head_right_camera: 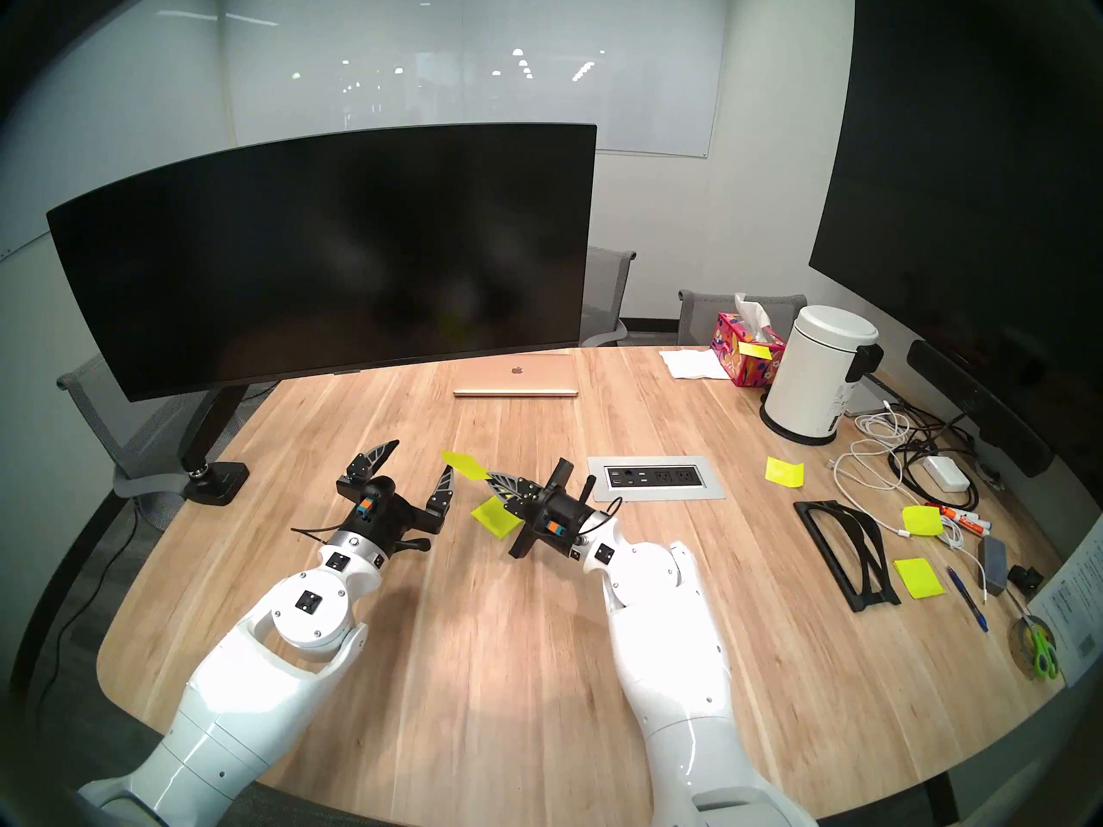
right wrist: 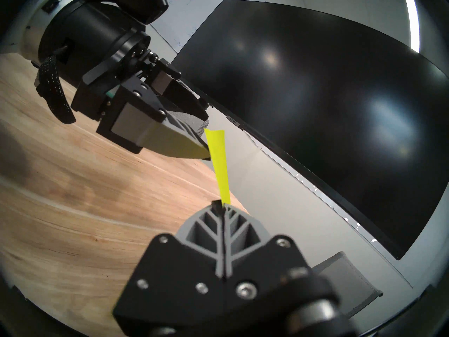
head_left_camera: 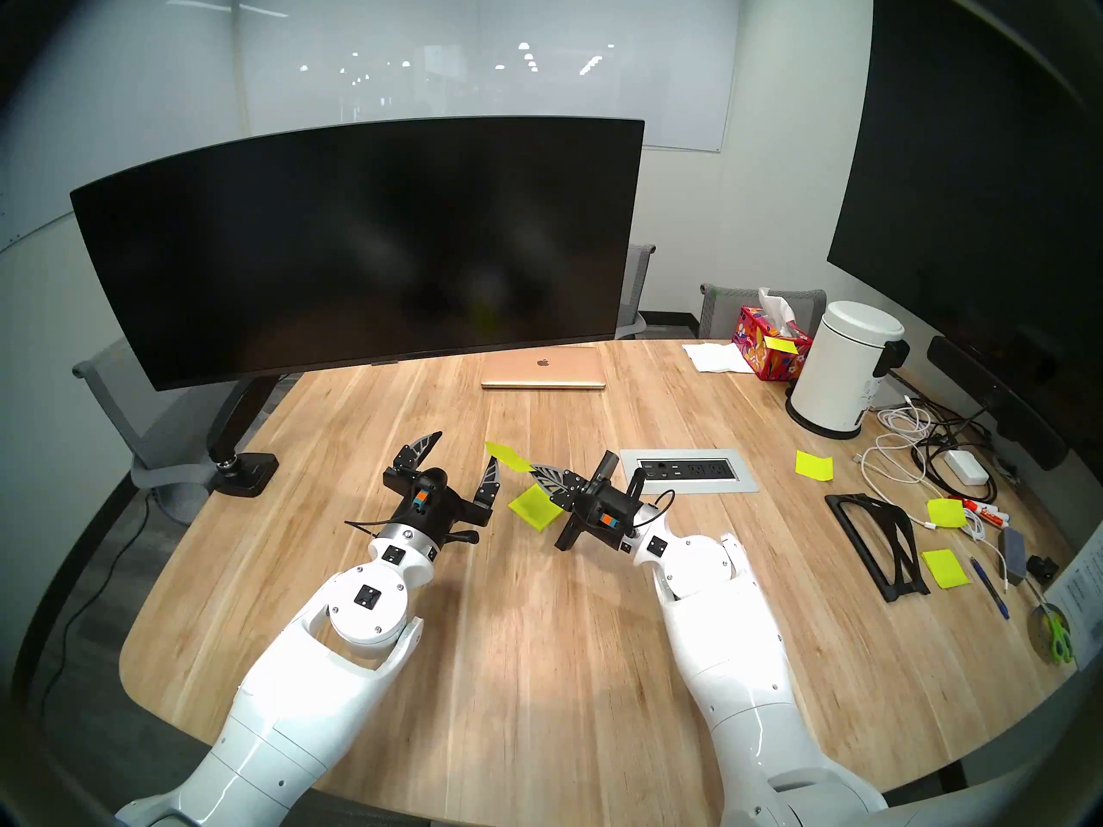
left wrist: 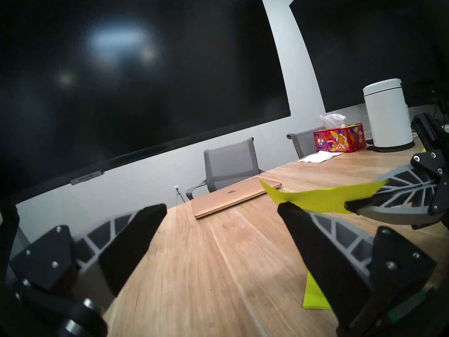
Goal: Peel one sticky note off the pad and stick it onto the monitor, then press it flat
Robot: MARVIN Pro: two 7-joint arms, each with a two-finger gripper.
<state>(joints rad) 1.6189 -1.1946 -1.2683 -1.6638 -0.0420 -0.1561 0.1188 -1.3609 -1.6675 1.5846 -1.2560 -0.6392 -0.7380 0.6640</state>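
On the pale wooden table [head_left_camera: 537, 659], the thin neon-yellow sticky note [head_left_camera: 506, 455] was already off the square yellow pad [head_left_camera: 533, 508], pinched in the closed right gripper [head_left_camera: 533, 470], left gripper [head_left_camera: 462, 453] spread empty, wide curved black monitor [head_left_camera: 358, 253] still bare.

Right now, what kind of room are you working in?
Probably an office meeting room: a large wooden table with a built-in power outlet panel, mesh office chairs around it, and a whiteboard on the wall.
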